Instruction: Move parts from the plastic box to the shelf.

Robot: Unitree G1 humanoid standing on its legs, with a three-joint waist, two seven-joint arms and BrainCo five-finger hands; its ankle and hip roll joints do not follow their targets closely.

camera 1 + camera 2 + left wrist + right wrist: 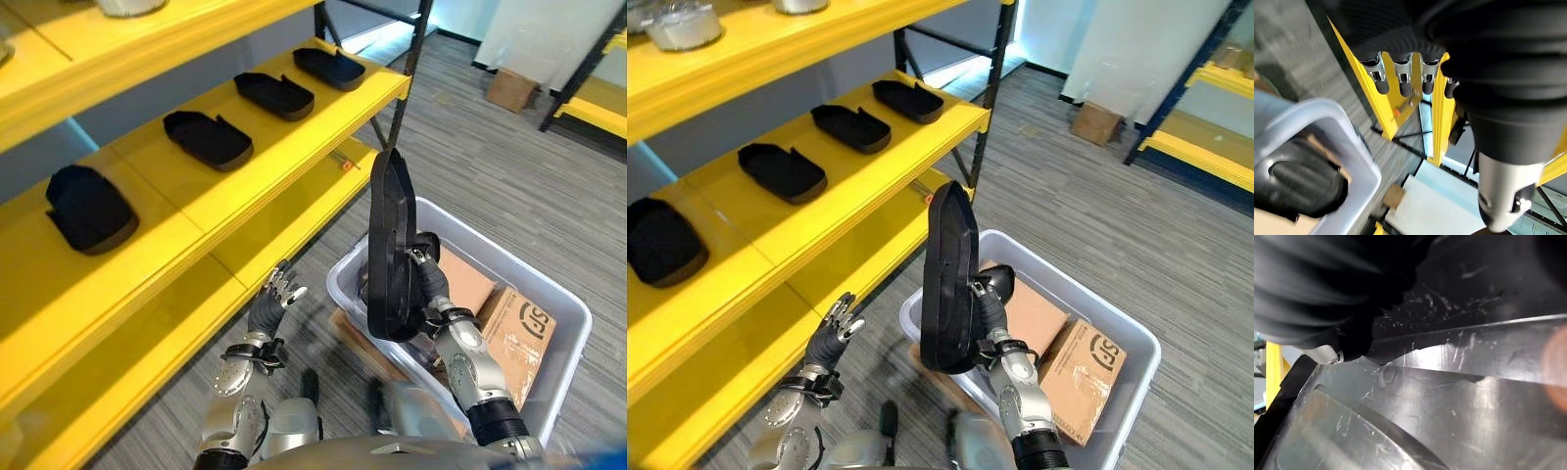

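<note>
Above the plastic box [563,323], the right hand [428,279] grips a black part [390,245] upright, lifted clear. Four parts [208,139] line the shelf [323,122]. Next: swing it to bare shelf. Left hand [271,299] hangs relaxed.

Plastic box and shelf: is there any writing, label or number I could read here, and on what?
Carton in the plastic box: large dark print on its side, partly hidden, not readable as a whole.
Orange tag on the shelf: too small to read.
Raised part: no print seen.
</note>
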